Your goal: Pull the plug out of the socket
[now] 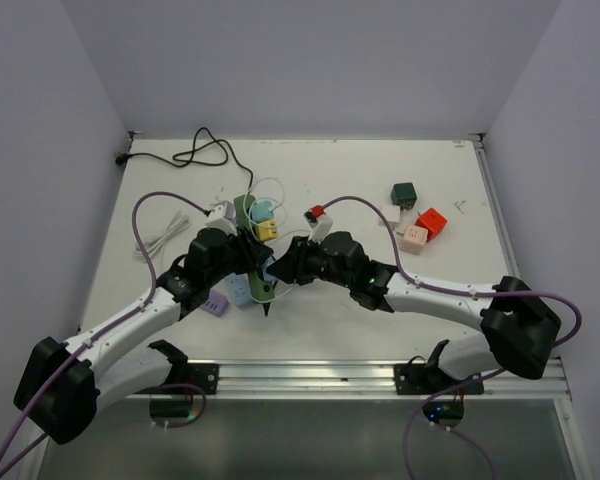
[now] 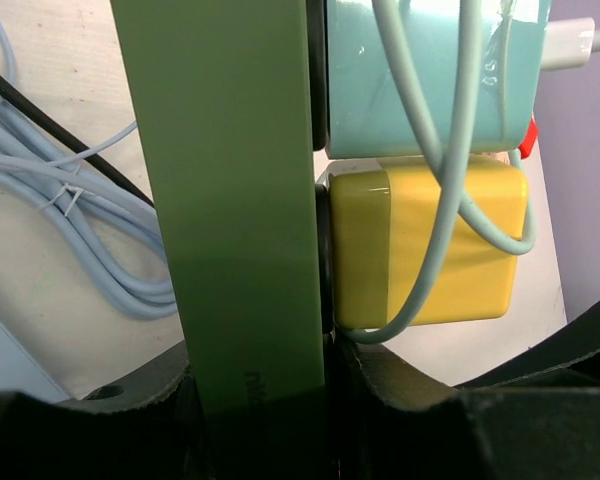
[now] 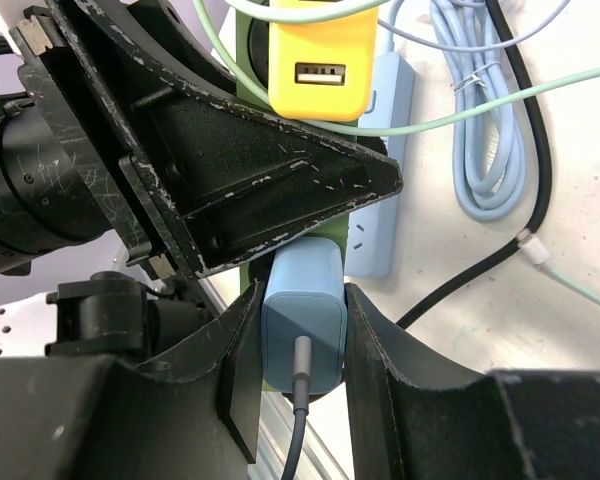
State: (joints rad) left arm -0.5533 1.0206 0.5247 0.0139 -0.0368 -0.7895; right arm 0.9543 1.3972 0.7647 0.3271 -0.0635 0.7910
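The socket (image 2: 230,200) was smooth, matt green plastic. The yellow plug (image 2: 430,250) was glossy plastic and the light blue plug (image 3: 302,320) smooth plastic. The left pincer (image 2: 255,400) had scratched, scuffed black fingers (image 3: 250,180).

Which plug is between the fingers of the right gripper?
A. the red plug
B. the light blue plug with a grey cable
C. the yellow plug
B: the right wrist view shows the right gripper shut on the light blue plug; the yellow plug sits ungripped in the socket.

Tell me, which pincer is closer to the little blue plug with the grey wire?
Right. The right pincer is clamped on the blue plug itself; the left pincer grips the green socket right beside it.
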